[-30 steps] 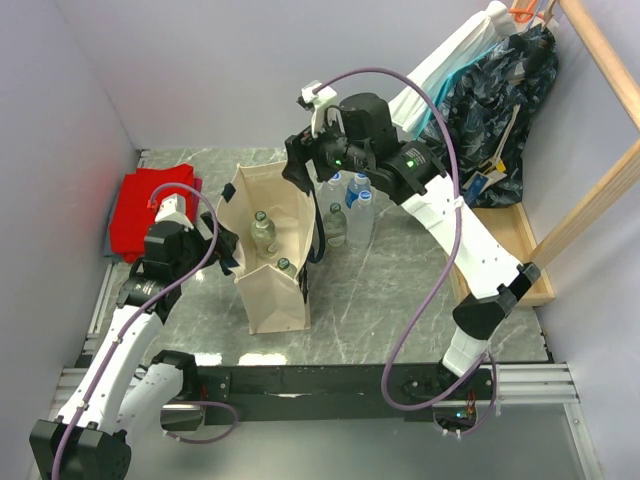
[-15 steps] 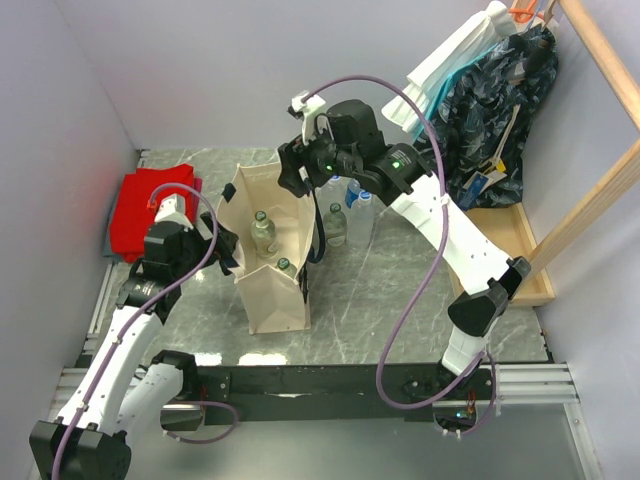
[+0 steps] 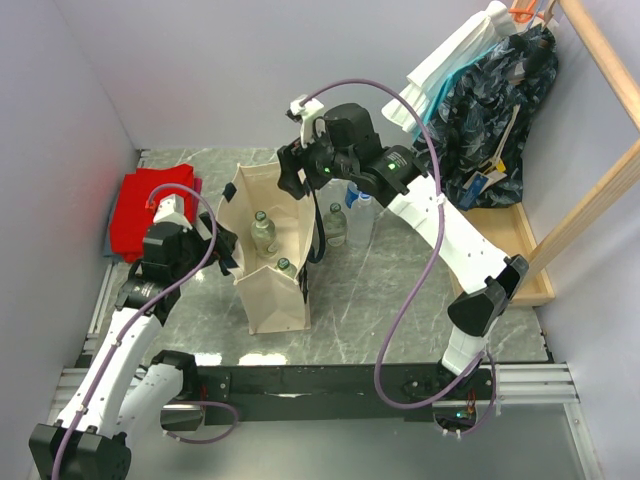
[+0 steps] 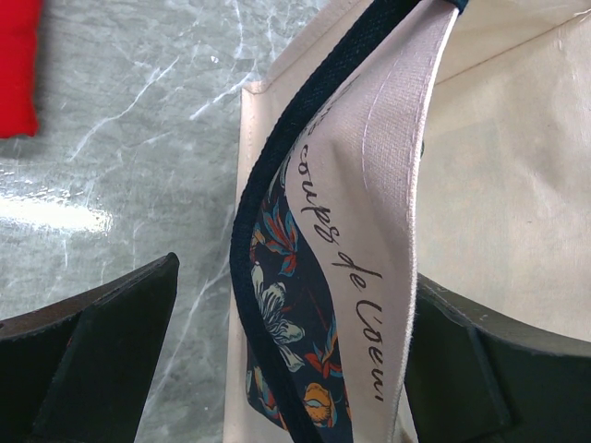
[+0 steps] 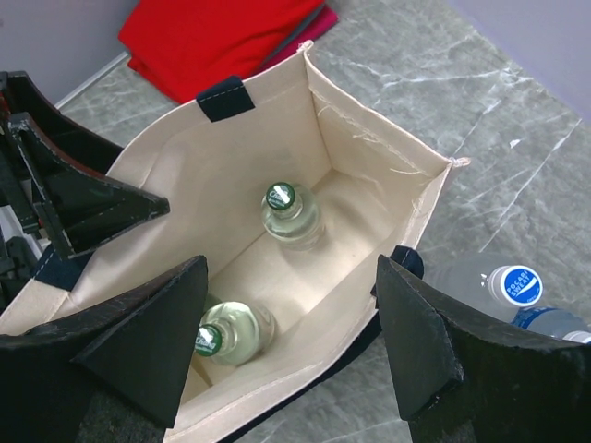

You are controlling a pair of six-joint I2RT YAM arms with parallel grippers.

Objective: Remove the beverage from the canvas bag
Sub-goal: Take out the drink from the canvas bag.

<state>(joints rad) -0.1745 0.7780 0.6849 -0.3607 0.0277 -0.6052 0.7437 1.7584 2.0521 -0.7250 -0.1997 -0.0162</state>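
The beige canvas bag [image 3: 285, 300] stands open at mid-table. Two clear glass bottles with green caps stand inside it, one farther [image 3: 263, 228] and one nearer [image 3: 287, 267]. In the right wrist view they show as the farther bottle [image 5: 294, 217] and the nearer one [image 5: 231, 332] on the bag's floor [image 5: 360, 208]. My right gripper [image 3: 296, 178] is open and empty, high over the bag's far end [image 5: 291, 341]. My left gripper [image 3: 225, 255] is open, its jaws either side of the bag's left wall and navy strap [image 4: 277, 240].
Several plastic bottles [image 3: 350, 210] with blue caps stand right of the bag, also in the right wrist view [image 5: 503, 286]. A red folded cloth [image 3: 150, 205] lies at far left. Hanging clothes [image 3: 490, 90] and a wooden frame [image 3: 520, 260] fill the right side.
My right gripper has moved down a little over the bag's far end. The left arm and the bag have not moved.
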